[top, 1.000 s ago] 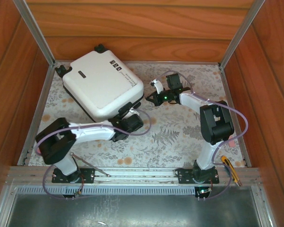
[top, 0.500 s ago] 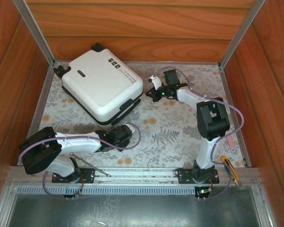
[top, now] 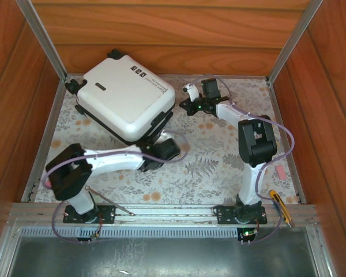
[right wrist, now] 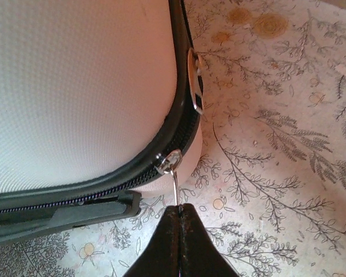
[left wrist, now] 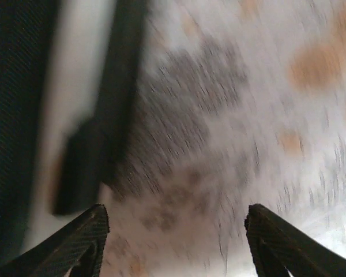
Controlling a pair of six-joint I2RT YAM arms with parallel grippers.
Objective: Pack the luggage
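Top view: luggage [top: 124,95] lies shut and flat, white shell up, at about 10 o'clock on the table [top: 219,167]. Over the last second it has slid slightly toward 12 o'clock.

Left claw [top: 161,149]: half a second ago it had pulled back toward the near edge. It is now back at the luggage's 5 o'clock corner. The left wrist view is blurred by motion. It shows the left claw [left wrist: 176,231] with fingers spread wide and nothing between them, and the dark edge of the luggage at 9 o'clock. So it has just let go or is opening for a fresh hold; I cannot tell which.

Right claw [top: 185,106]: at the luggage's 3 o'clock side, having crept toward 12 o'clock. In the wrist view the right claw [right wrist: 180,210] is pressed together, pinching the thin metal zip pull [right wrist: 176,186]. The pull hangs from the zip slider [right wrist: 170,160] at the rounded corner.

Judgement: this is the zipping-shut stage. The right claw drags the slider while the left repositions to brace the shell, since the luggage shifts under the pull. I cannot tell how much zip remains.
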